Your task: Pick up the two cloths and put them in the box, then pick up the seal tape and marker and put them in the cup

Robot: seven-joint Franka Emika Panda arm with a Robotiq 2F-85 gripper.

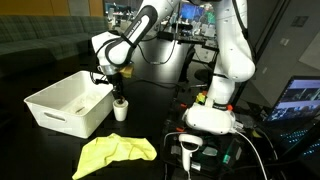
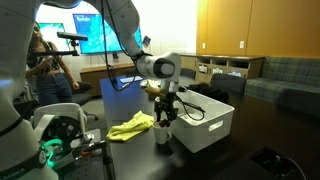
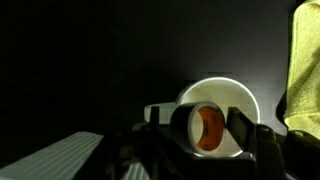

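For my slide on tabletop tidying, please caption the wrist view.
Pincer hovering over a round white cup, an orange object seen between its fingers, crumpled yellow cloth at the right edge.

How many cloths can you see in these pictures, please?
1. The yellow cloth lies on the dark table, just outside the white box and near the cup. Another may be hidden inside the box, whose floor is not fully visible.

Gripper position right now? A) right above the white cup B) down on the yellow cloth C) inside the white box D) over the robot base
A: in both exterior views the gripper hangs just above the white cup, beside the white box; the yellow cloth lies apart from it.
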